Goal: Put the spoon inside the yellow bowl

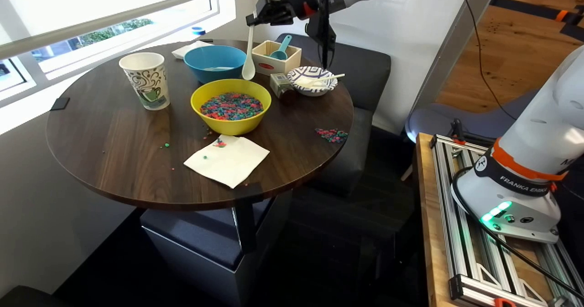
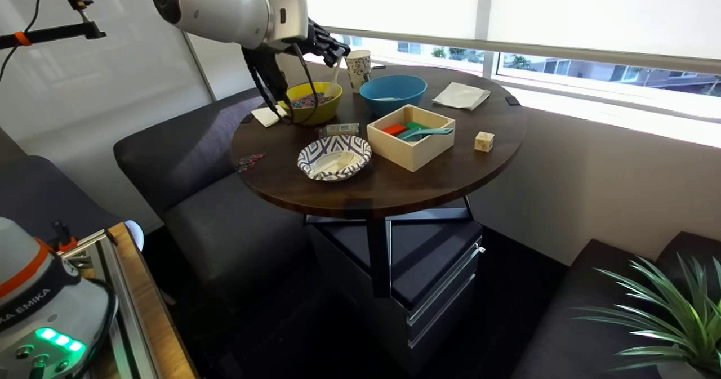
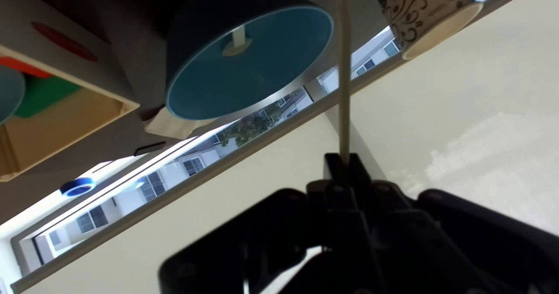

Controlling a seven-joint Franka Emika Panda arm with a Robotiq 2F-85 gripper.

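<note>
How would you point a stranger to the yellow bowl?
On the round dark table, find the tall patterned paper cup. The flared yellow bowl stands near it; unlike the neighbouring blue bowl, it holds many small pink, blue and green bits.

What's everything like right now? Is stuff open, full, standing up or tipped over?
Spoon: held, handle up.
Gripper: shut on the spoon.
Yellow bowl: upright, part-filled with colourful bits.
Blue bowl: upright, something pale inside.
Paper cup: standing, no lid on.
Wooden box: open, scoop inside.
Patterned bowl: upright, pale utensil in it.
Clear container: lying on its side.
Window blind: partly down.
Base lights: glowing green.
</note>
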